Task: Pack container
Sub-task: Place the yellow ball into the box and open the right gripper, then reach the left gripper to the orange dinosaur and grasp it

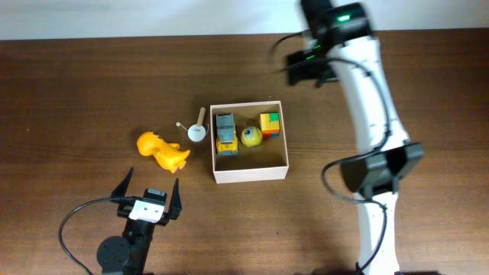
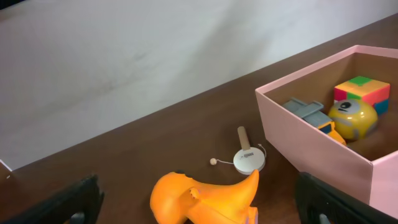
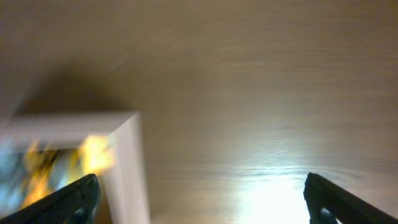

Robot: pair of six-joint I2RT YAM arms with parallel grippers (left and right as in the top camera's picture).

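Black-fingered left pincer point(image 1: 149, 192) hung released and empty at lower left. The right pincer point(image 3: 200, 183) gaped empty too, beyond the container's point(image 1: 250, 174) upper right corner. At mid-frame the container held a truck point(image 1: 225, 134), ball point(image 1: 250, 137) and cube point(image 1: 269, 124). Left of it on the desk point(image 1: 76, 92), an orange toy point(image 1: 162, 150) and rattle point(image 1: 197, 131) remained unpacked.

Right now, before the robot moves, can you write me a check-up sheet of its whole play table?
Surface: brown wooden table, bare wood showing.
Job's things: light pink container holds a toy truck, yellow ball and coloured cube; orange animal toy and small drum toy lie outside, on the left arm's side.
Clutter: nothing seen.
Grippers: left gripper jaws open, empty, near the orange animal toy; right gripper jaws open, empty, past the container's far corner.
Cables: black cables loop beside each arm.
Surroundings: pale wall behind the table.
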